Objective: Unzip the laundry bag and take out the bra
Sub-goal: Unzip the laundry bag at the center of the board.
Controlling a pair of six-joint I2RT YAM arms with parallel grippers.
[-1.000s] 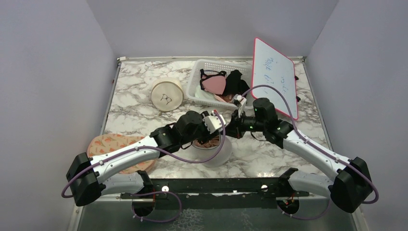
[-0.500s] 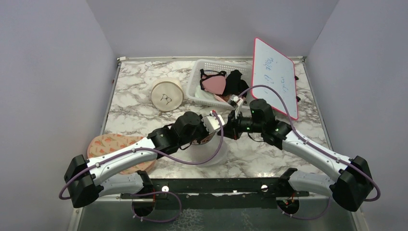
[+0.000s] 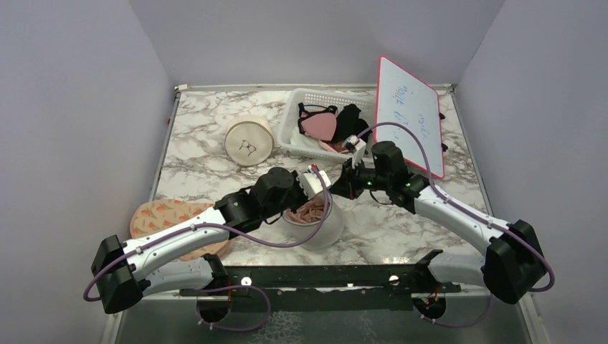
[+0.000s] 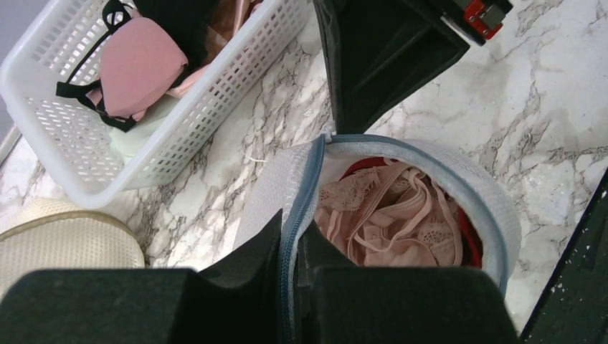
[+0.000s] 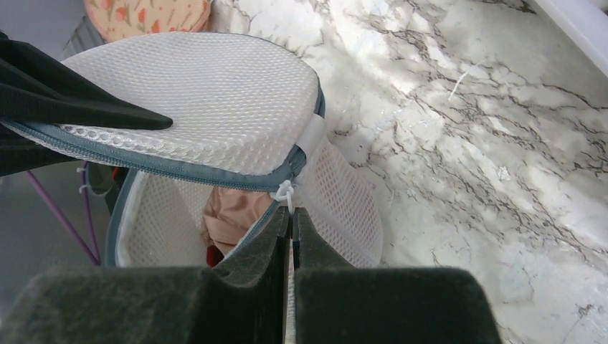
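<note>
Your left tool clamps the laundry bag's raised lid, your right tool pinches its zip; the bra lies just below the left.

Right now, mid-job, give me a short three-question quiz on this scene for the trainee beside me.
1. True or false: the laundry bag is zipped fully shut.
2. The left gripper is: A) open, holding nothing; B) shut on the zip edge of the bag's raised lid; C) shut on nothing.
3. What colour is the bra lying inside the bag?
Key: 1 false, the lid stands open; 2 B; 3 pale pink.
</note>
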